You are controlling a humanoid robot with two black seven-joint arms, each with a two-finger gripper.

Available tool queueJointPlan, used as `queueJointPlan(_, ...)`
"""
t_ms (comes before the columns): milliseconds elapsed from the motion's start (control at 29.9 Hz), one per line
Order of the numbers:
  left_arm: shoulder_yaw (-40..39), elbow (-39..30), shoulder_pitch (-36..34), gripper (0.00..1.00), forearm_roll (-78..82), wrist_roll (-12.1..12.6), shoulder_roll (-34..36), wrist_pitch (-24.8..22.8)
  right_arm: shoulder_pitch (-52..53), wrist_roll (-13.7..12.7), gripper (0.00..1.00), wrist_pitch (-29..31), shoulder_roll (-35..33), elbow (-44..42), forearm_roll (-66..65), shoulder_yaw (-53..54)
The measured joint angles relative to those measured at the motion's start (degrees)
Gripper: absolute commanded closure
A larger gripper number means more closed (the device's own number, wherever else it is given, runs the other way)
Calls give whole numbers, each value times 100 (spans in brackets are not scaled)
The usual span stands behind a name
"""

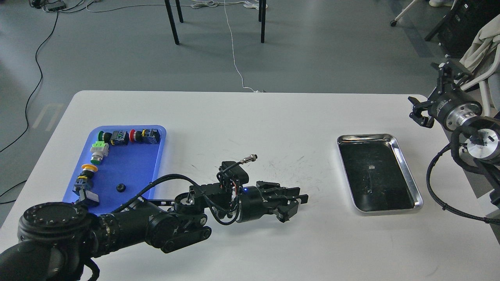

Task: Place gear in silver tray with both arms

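Currently the left gripper (297, 203) is hovering low over the white table (250, 117), about mid-table, pointing right toward the silver tray (408, 177). Its fingers (301, 199) are sitting close together with only a narrow gap showing; can't tell whether anything is pinched between them, everything there is black on black. The tray is lying flat near the table's right edge, well apart from the left fingertips, to their right. Its long axis is running near-to-far, slightly skewed so the near end is sitting further right than the far end; dark bottom is facing up, just a small pale fleck on it. The right gripper (420, 113) is hanging above the table's far right corner, beyond the tray's far end and clear of it, fingers spread apart and holding nothing. A small black gear (121, 187) is lying in the blue tray (158, 156) at the left side of the table, behind the left arm, alongside a row of coloured push-button switches (129, 137) along the far and left edges of that tray.
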Motion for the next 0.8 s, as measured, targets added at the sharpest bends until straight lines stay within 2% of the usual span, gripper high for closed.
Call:
queueJointPlan(167, -277, -167, -60, 44, -197, 0, 544, 0, 8, -191, 1, 111, -6, 87, 14, -201)
queueJointPlan(368, -829, -337, -87, 33, -631, 0, 1194, -25, 50, -223, 1, 172, -15, 262, 14, -231)
queueJointPlan(602, -1159, -324, -233, 21, -1532, 0, 1730, -56, 78, -38, 1, 156, -163, 489, -10, -213)
queueJointPlan(668, -1199, -319, -318, 7, -1786, 1, 1868, -60, 88, 13, 1, 169, -203, 561, -41, -208)
queueJointPlan(802, -1395, -317, -409, 5, -2338, 1, 2076, -65, 99, 31, 1, 172, -370, 874, -470, -229)
